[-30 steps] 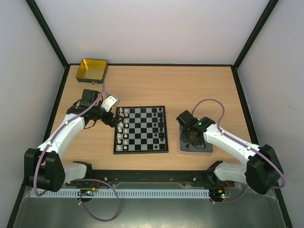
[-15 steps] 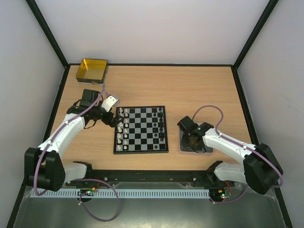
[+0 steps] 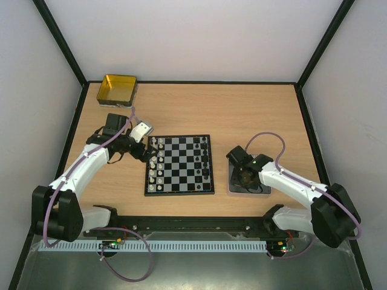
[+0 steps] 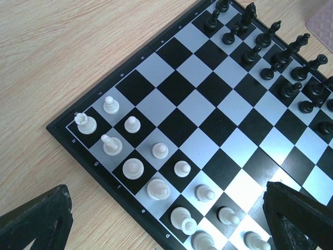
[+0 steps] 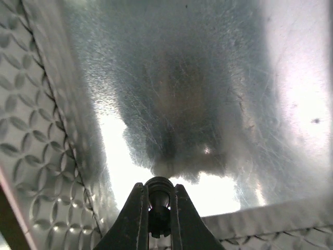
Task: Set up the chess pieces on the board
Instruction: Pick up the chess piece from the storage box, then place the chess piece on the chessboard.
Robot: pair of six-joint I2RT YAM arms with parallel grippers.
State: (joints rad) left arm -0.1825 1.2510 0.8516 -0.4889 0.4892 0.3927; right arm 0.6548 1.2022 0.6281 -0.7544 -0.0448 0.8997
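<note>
Down in the grey tray (image 5: 223,78), the right gripper (image 5: 158,200) is clenched on a black chess piece (image 5: 158,188), pinched upright between its fingertips. The left gripper (image 4: 166,187) hangs released, jaws wide, the board (image 4: 208,104) beneath them and its whitish pieces (image 4: 156,151) between them

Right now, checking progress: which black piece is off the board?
The black piece pinched in the right tool, at the shiny tray; the others seen stand on the board.

The small checked square chessboard (image 3: 179,164) lies centred on the light wooden table (image 3: 242,115), a yellow metal tin (image 3: 117,89) far behind-left, a flat dark grey tray (image 3: 264,190) just right. Whitish plastic chess pieces (image 3: 156,163) line the board's left side, black plastic chess pieces (image 3: 205,160) its right.
</note>
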